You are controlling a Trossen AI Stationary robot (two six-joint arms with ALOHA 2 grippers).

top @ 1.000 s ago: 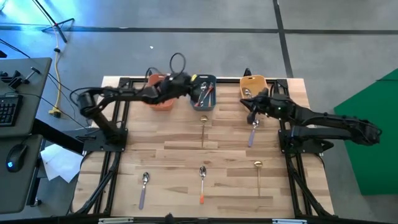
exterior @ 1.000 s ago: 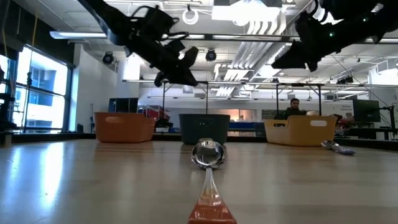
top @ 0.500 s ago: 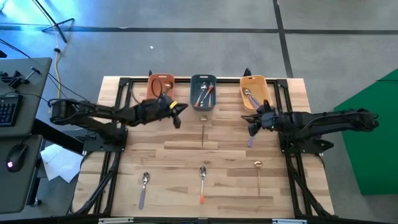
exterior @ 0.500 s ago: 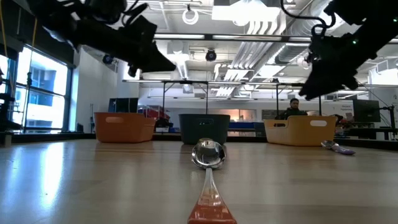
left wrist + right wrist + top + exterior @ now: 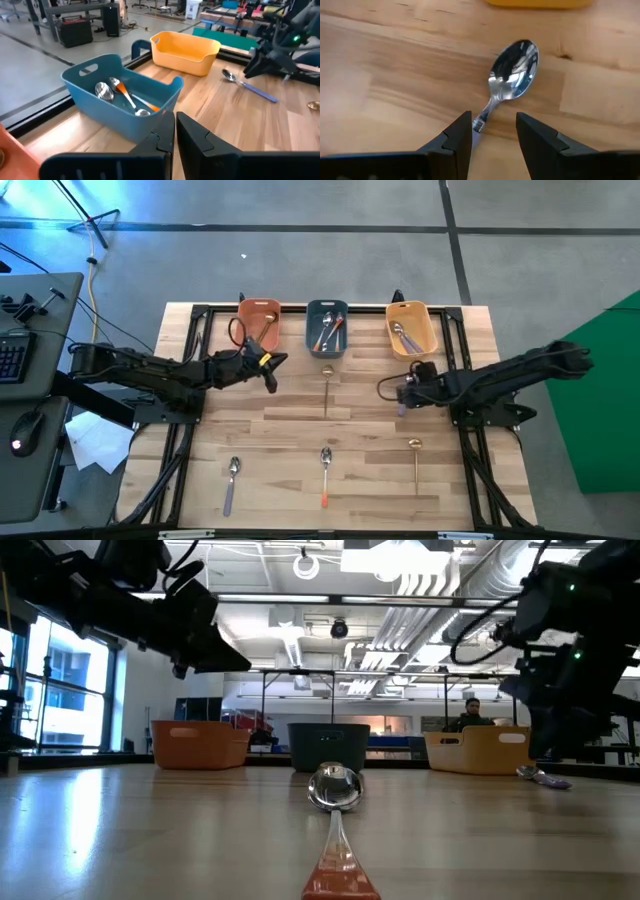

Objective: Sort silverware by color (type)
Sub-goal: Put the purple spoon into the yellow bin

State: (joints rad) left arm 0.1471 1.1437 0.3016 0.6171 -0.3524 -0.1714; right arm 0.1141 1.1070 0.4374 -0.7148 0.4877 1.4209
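**Sorting partly done, five spoons left**

Our lavender-handled spoon (image 5: 512, 70) lies on the surface just before the yellow tray (image 5: 412, 328), between our right gripper's (image 5: 492, 132) spread fingers. Three trays hold spoons; four others wait farther away. Left gripper (image 5: 175, 131): clenched, empty.

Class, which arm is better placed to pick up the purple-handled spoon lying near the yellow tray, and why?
The right. Its gripper hangs open directly over that spoon, fingers straddling the handle. The left gripper is shut and far off, nearer the orange tray.
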